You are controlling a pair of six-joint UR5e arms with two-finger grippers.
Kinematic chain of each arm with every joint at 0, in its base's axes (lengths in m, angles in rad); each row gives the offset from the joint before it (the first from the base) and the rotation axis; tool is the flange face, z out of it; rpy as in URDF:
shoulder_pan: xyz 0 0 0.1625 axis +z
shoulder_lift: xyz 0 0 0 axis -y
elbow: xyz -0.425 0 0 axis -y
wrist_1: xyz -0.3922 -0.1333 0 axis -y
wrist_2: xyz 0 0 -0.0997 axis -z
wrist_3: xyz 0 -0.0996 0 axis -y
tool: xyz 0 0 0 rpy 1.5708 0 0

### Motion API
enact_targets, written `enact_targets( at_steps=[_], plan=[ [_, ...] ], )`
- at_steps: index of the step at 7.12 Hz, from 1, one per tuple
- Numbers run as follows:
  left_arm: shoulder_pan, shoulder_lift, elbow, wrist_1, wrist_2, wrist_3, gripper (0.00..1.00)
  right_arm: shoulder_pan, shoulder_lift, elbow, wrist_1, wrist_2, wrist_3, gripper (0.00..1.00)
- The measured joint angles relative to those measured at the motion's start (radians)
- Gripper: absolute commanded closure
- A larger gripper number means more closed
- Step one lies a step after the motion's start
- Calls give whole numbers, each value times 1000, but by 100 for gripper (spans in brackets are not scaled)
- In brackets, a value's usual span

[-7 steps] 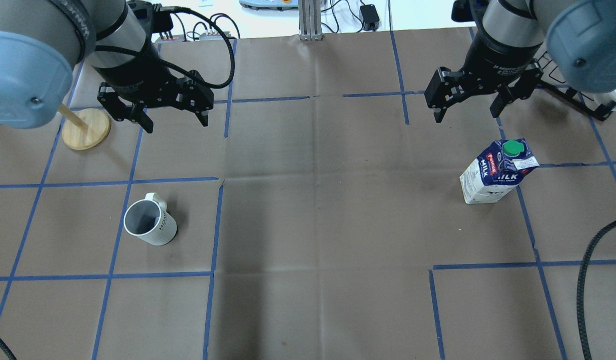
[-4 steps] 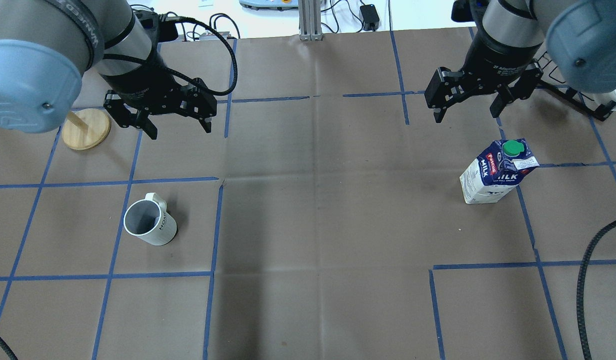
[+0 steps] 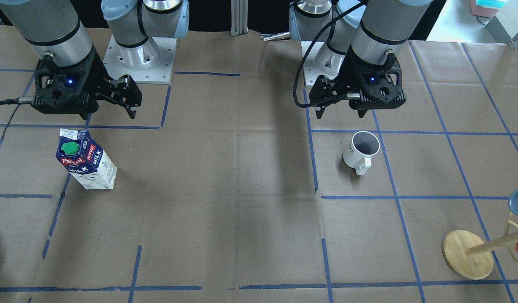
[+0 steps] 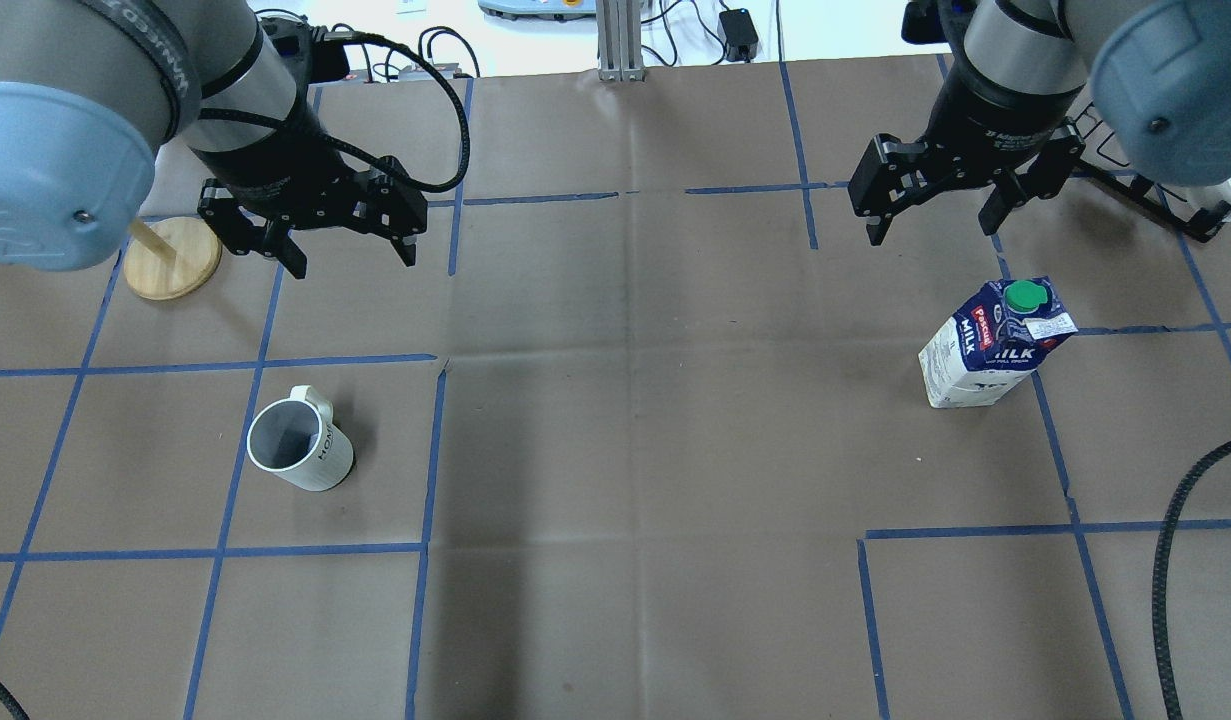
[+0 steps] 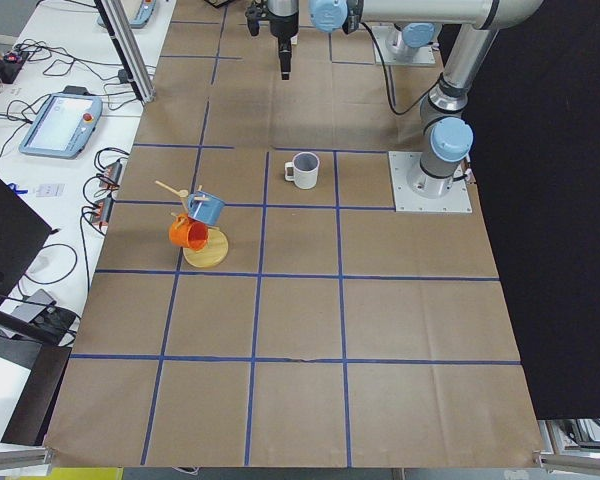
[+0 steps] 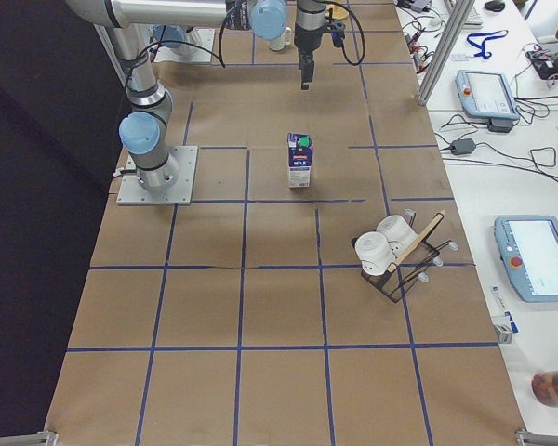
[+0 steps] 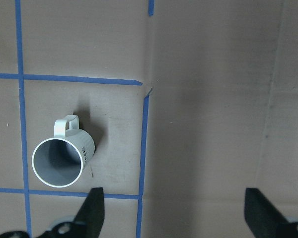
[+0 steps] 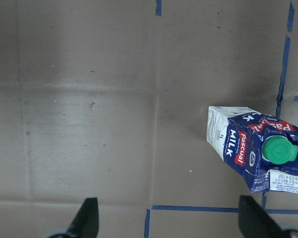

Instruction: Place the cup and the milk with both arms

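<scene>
The white cup (image 4: 300, 446) stands upright on the table's left side, handle toward the far side; it also shows in the front view (image 3: 361, 152) and the left wrist view (image 7: 64, 156). My left gripper (image 4: 352, 258) is open and empty, in the air beyond the cup. The blue-and-white milk carton (image 4: 994, 342) with its green cap stands upright on the right side; it also shows in the right wrist view (image 8: 256, 148). My right gripper (image 4: 930, 228) is open and empty, in the air beyond the carton.
A wooden mug stand (image 4: 173, 258) is at the far left, behind my left gripper, with a blue mug (image 5: 206, 208) and an orange mug (image 5: 187, 233) on it. A black rack (image 6: 402, 262) with white mugs is at the far right. A black cable (image 4: 1165, 570) hangs at the right edge.
My left gripper has hardly moved and is still open. The right gripper, cup and milk have not moved.
</scene>
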Motion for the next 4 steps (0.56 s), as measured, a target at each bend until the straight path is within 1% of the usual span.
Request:
enact_targets(
  at_steps=[4],
  plan=[
    [0,-7,1,1,0,0,0,1,-1,0,-1,1,2,0]
  ],
)
